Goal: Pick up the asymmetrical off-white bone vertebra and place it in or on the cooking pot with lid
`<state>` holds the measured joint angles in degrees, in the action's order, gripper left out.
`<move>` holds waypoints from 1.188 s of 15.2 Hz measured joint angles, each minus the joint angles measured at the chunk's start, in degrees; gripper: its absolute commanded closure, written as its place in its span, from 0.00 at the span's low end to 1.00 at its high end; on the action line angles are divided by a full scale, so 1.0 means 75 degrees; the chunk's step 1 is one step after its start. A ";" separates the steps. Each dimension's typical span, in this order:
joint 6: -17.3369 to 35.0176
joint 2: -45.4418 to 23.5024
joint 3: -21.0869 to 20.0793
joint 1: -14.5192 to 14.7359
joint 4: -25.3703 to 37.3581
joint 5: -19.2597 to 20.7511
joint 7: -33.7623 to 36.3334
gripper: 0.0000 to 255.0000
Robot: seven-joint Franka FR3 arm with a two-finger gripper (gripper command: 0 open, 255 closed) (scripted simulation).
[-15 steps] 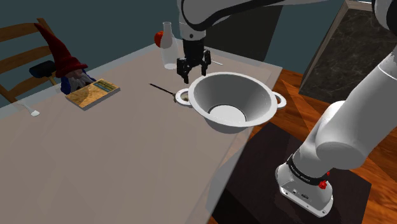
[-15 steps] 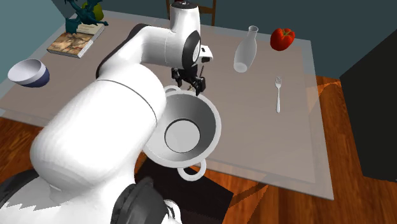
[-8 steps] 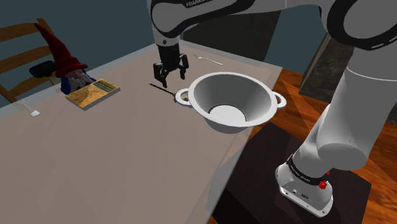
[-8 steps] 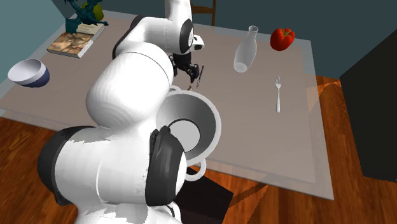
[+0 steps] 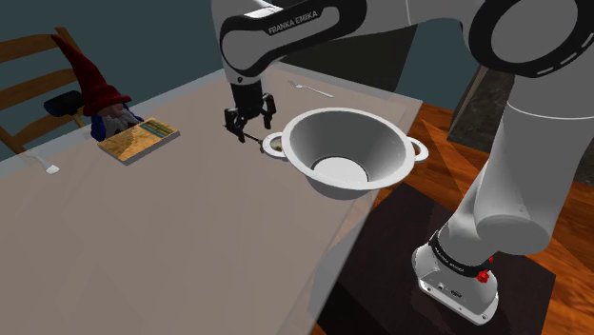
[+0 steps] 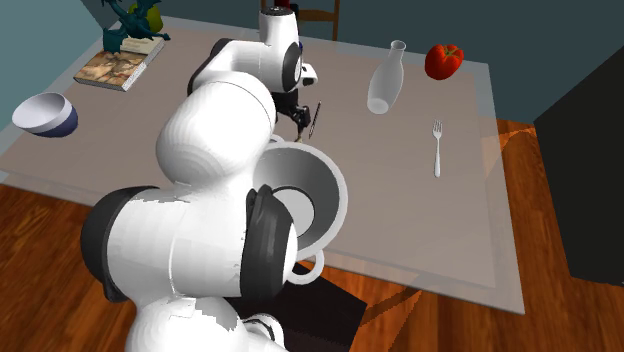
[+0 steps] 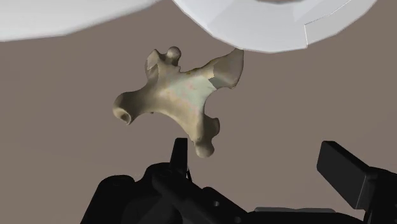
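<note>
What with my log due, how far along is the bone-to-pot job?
Done: nothing yet. The vertebra lies on the table beside the white pot, not in it. In hand: the approach, with the open end effector hovering over the vertebra, not gripping it. Left: grasp, lift, carry to the pot, release.

Mottled beige-and-cream vertebra point(image 7: 175, 105) with faint green and pink patches, plain white pot point(image 5: 347, 152), all-black gripper point(image 5: 249, 126), taupe tabletop point(image 5: 171, 238), red-hatted, grey-bearded gnome point(image 5: 100, 95), bowl point(image 6: 45, 115) blue outside and white inside, red fruit point(image 6: 444, 60), reddish-brown plank floor point(image 6: 560, 300)
</note>
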<state>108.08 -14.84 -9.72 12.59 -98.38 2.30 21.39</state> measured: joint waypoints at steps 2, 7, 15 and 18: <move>0.0122 -0.0021 0.0003 -0.0002 -0.0101 0.0005 0.0001 0.00; 0.0155 -0.0025 0.0002 0.0000 -0.0128 0.0005 0.0005 0.00; 0.0155 -0.0025 0.0002 0.0000 -0.0128 0.0005 0.0005 1.00; 0.0155 -0.0025 0.0002 0.0000 -0.0128 0.0005 0.0005 0.00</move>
<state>109.25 -15.02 -9.71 12.59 -99.34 2.34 21.43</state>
